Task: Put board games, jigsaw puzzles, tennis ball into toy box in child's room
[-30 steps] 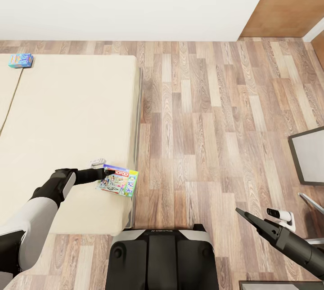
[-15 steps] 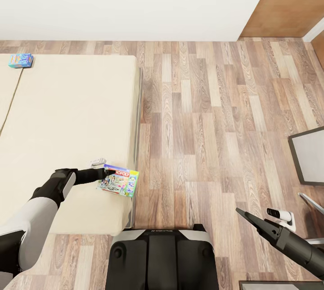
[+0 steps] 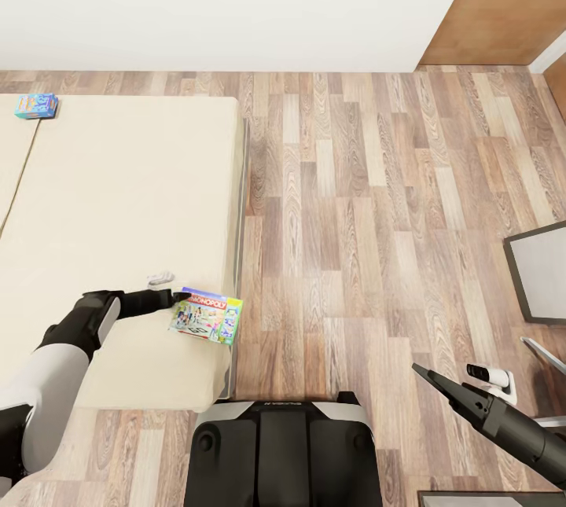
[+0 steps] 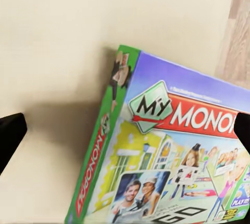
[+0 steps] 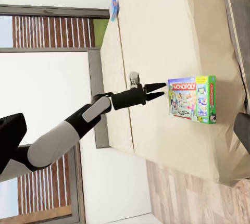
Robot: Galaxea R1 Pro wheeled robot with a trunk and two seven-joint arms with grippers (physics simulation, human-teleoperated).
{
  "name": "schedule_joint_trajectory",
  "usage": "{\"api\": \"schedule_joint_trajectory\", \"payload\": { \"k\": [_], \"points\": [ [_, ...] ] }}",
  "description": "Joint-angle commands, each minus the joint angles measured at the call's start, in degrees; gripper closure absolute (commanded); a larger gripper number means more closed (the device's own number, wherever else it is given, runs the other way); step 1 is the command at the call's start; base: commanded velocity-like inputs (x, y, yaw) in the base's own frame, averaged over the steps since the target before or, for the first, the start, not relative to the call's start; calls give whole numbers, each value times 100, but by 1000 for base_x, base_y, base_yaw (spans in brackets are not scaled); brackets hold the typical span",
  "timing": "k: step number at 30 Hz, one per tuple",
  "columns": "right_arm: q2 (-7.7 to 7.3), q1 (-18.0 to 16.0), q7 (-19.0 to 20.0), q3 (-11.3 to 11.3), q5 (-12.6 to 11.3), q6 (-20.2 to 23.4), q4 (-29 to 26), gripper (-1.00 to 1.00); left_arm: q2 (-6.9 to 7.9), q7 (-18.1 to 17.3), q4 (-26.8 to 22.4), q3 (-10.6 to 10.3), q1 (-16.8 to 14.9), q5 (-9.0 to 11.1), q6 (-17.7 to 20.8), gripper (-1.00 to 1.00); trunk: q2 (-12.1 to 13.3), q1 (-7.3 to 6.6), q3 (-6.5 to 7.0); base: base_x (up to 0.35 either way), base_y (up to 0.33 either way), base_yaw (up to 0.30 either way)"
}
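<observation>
Beige bed [image 3: 118, 200] held two games: Monopoly box [image 3: 206, 315] near its edge, blue game [image 3: 35, 105] far off. Left hand [image 3: 179, 297] was spread open, touching nothing. Nothing looked packed yet.

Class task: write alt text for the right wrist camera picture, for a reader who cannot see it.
The left gripper, its fingers slightly parted, points at the edge of a Monopoly box lying flat near the edge of the beige bed, not touching it. A small blue game box lies at the bed's far end, with tall windows behind.
</observation>
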Motion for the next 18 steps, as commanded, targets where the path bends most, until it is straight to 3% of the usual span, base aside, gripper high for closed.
{"api": "schedule_joint_trajectory", "payload": {
  "k": [1, 18],
  "points": [
    [-1, -1, 8, -2, -12, 50, -1, -100, 23, -38, -17, 39, -2, -39, 44, -100, -9, 3, -6, 0, 0, 0],
    [-1, -1, 8, -2, -11, 50, -1, -100, 376, -44, -112, 47, -2, -32, 49, -100, -9, 3, -6, 0, 0, 0]
  ]
}}
